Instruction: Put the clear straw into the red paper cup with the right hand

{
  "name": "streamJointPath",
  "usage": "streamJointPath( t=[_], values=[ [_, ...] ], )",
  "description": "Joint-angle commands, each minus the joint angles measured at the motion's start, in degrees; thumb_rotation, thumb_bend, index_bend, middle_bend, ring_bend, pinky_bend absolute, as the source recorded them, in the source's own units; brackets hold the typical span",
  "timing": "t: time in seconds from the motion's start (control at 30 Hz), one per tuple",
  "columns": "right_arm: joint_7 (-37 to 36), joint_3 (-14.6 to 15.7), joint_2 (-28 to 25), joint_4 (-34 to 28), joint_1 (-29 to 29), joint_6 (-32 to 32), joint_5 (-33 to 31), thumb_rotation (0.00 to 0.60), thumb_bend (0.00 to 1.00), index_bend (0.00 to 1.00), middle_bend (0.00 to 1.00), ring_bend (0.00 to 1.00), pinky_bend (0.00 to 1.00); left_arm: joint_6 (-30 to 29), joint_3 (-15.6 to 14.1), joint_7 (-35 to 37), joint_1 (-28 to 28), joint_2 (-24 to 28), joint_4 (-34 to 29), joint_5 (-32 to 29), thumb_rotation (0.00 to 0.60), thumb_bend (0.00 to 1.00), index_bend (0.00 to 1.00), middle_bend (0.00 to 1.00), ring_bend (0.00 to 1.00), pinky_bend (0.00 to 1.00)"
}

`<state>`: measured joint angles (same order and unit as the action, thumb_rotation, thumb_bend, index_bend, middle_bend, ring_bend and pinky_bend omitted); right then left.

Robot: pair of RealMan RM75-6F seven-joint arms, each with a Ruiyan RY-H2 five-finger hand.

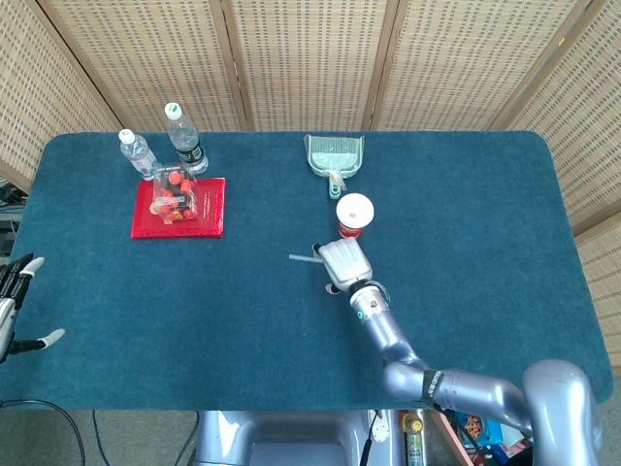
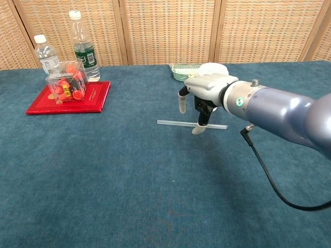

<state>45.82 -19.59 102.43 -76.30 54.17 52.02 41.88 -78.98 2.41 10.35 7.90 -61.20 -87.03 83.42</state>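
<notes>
The clear straw [image 2: 170,123] lies flat on the blue table, just in front of the red paper cup [image 1: 354,216]. In the chest view the cup is mostly hidden behind my right hand, and only its white lid [image 2: 213,67] shows. My right hand [image 2: 200,99] hovers directly over the middle of the straw. Its fingers point down and stand apart, the thumb on the near side and the others behind the straw. The straw still lies on the cloth. In the head view only the straw's left end [image 1: 300,258] sticks out from under my right hand [image 1: 340,262]. My left hand [image 1: 12,309] rests open at the table's left edge.
A green dustpan [image 1: 336,155] lies behind the cup. At the back left stand two water bottles [image 1: 183,139] and a red tray [image 1: 179,208] carrying a clear box of red items [image 2: 66,81]. Wicker screens close off the back.
</notes>
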Motion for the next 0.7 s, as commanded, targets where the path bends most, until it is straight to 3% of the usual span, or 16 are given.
streamJointPath(
  t=[0.03,0.17,0.4,0.7],
  values=[
    [7.2,-2.7,5.8,5.4,5.0,4.2,-10.1,0.6,0.2,0.44,1.0,0.97,1.0,-0.4,0.2,-0.2,-0.2,0.0,-0.1,-0.3,0.6,0.0,0.0,0.0,0.0,0.0],
    [10.2,-4.9,9.5,10.1,8.4,6.0,-15.4,0.6,0.2,0.45,1.0,0.97,1.0,-0.6,0.2,0.1,-0.4,0.2,-0.3,-0.3,0.6,0.0,0.0,0.0,0.0,0.0],
    [7.6,-7.1,16.0,20.9,11.8,6.6,-15.4,0.6,0.32,0.52,1.0,0.97,1.0,0.0,0.3,1.2,-0.4,0.5,-0.1,-1.1,0.6,0.0,0.0,0.0,0.0,0.0],
    [4.8,-9.1,19.4,26.5,13.4,4.7,-14.6,0.6,0.34,0.52,1.0,0.97,1.0,0.7,0.4,2.4,-0.1,0.5,0.7,-1.0,0.6,0.0,0.0,0.0,0.0,0.0]
  ],
)
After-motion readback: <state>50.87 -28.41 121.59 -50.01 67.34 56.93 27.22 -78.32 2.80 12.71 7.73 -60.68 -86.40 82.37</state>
